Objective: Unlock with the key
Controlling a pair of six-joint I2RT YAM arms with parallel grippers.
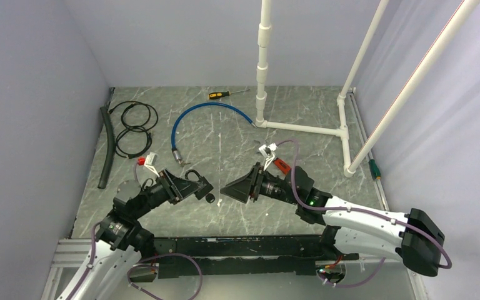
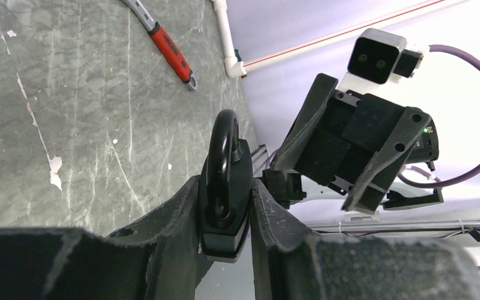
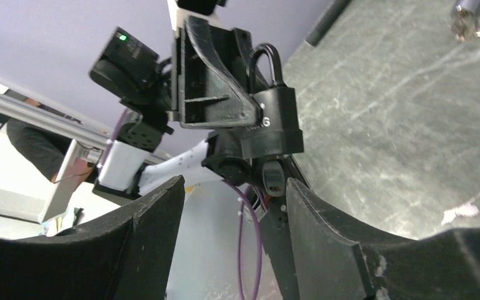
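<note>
Worked well above a grey table (image 1: pixel 237 215), in its near half, a little left of the middle. With the left gripper (image 2: pixel 225 187), clenched the padlock (image 3: pixel 275 122) by its two flat sides and held it up off the table, with the shackle (image 3: pixel 264 59) out past the fingertips. Aimed the right gripper (image 1: pixel 233 189) at the padlock from the right, near but apart from it; had the jaws released, with nothing between them. Saw both legs of the shackle seated in the body, so judged the lock as not yet open. Could not pick out the key for sure. Noticed a dark knob (image 3: pixel 228 167) just under the padlock body, maybe the key head sitting in the keyhole, maybe a part of the gripper. Noticed also a small metal piece (image 3: pixel 469 20) lying on the table, well apart from the padlock, shaped somewhat like a key. Judged the done part so: padlock lifted and steadied. Judged the rest so: key turned, shackle freed.
</note>
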